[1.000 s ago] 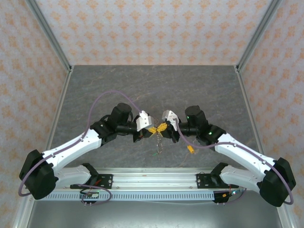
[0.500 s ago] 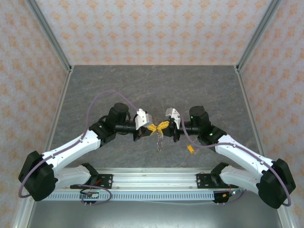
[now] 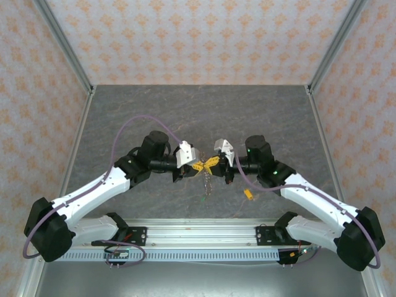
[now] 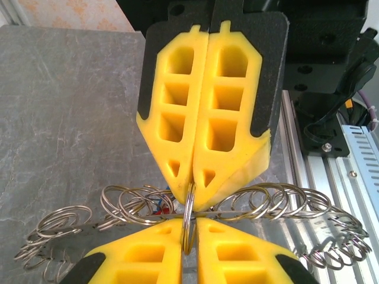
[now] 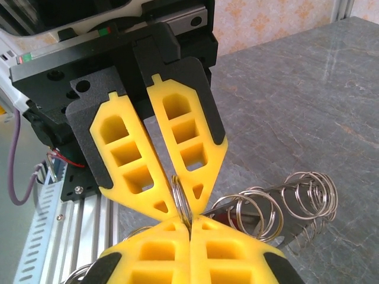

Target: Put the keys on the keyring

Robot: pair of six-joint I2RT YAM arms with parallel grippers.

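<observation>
Keyring [image 5: 180,198] stands upright, pinched where both grippers meet tip to tip. Right gripper [image 5: 189,220] is clamped fully on it. Left gripper [image 4: 189,225] is narrow, with the keyring in the slit between its pads. Below the keyring a loop chain [image 4: 266,204] hangs in the air. Keys [image 4: 159,207] are probably the red and blue specks among those loops, too small to confirm. No key shows on the keyring, so I'd judge threading not done. Nothing here serves as a container.
</observation>
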